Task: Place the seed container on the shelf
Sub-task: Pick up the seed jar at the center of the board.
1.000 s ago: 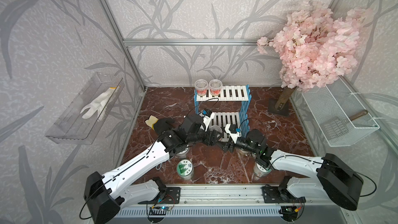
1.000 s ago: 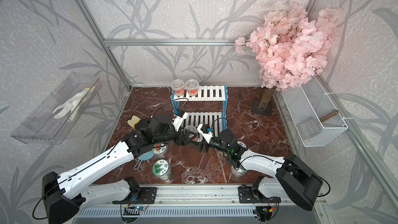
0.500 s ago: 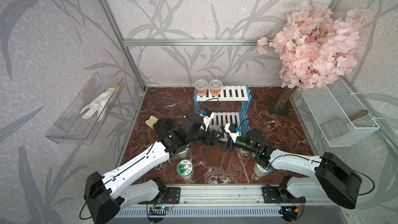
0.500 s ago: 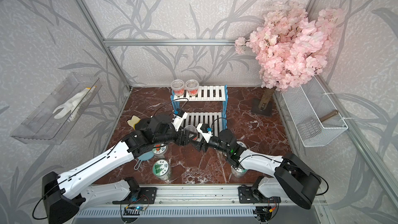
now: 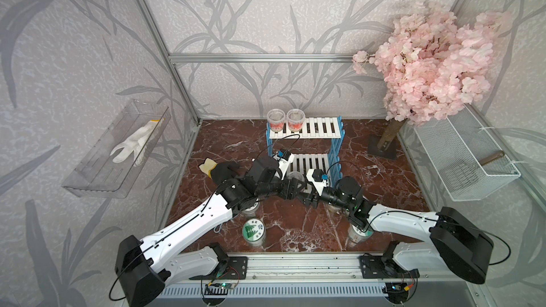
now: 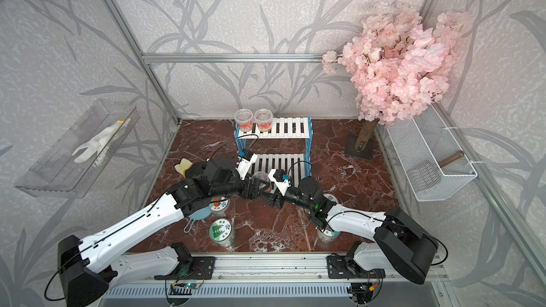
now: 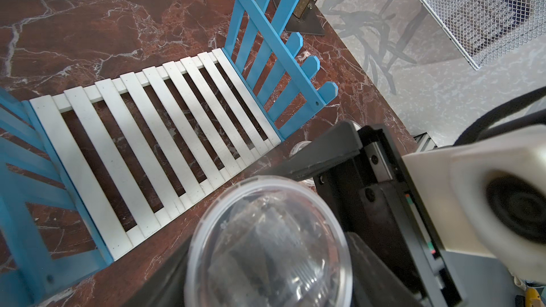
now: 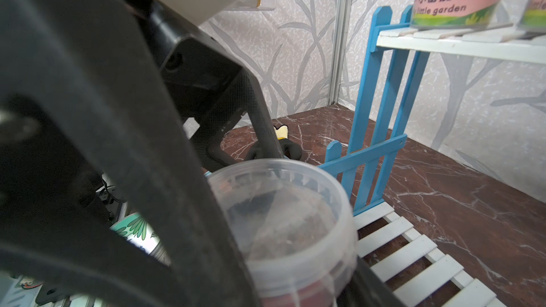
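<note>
Clamping seed container upright in left claw, mid-frame, poised for lower tier of shelf. Flanking it with right claw; cannot tell whether gripping.

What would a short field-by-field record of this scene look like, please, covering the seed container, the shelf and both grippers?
seed container: clear lid, just in front of the lower tier, not yet on the shelf
left gripper: shut on the seed container
right gripper: jaws either side of the same container, apparently closed on it
shelf: two white slatted tiers, blue sides
upper tier: two red-labelled containers at one end
table: green-labelled container near the front
</note>
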Controlling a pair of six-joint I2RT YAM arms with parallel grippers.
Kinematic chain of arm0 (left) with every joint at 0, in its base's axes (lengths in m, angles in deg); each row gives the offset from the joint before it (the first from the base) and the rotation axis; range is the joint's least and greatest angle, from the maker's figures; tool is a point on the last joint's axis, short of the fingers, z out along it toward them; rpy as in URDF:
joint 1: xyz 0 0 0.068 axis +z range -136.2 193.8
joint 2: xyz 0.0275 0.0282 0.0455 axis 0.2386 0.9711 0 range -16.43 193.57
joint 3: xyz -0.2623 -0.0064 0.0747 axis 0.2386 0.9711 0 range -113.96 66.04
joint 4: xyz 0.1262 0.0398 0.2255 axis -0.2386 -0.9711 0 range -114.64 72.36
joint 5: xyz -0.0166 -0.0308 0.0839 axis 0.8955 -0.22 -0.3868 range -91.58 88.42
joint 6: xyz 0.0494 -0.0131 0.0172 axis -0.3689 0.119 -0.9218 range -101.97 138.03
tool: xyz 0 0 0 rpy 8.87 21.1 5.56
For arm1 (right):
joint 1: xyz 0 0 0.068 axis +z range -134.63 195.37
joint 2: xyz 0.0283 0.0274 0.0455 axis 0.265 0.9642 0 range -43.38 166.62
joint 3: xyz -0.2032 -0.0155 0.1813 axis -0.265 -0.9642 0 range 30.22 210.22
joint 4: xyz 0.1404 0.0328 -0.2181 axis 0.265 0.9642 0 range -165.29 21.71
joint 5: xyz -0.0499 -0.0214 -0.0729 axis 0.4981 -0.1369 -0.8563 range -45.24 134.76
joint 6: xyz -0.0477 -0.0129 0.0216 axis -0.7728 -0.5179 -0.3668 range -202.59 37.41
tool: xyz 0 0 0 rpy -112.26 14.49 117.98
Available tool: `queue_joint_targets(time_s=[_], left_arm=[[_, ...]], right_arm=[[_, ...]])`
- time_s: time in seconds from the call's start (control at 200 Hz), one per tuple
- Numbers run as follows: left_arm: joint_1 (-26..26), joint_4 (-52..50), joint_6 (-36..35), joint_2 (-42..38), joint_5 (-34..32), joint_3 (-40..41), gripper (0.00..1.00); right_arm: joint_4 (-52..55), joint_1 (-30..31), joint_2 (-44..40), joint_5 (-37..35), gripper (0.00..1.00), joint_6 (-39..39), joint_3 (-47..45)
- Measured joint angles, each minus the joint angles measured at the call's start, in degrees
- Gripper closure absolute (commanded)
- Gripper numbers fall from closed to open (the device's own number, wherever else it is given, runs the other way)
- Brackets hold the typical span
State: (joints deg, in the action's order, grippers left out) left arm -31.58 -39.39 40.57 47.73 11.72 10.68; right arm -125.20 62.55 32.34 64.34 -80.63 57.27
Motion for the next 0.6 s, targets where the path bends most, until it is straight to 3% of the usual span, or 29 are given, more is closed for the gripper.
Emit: queue_joint_targets(time_s=[0.6], left_arm=[[0.00, -0.13, 0.02, 0.98, 1.60, -1.29, 0.10]], right_arm=[[-1.20, 0.02, -0.20, -1.36, 0.35, 1.77, -0.59]])
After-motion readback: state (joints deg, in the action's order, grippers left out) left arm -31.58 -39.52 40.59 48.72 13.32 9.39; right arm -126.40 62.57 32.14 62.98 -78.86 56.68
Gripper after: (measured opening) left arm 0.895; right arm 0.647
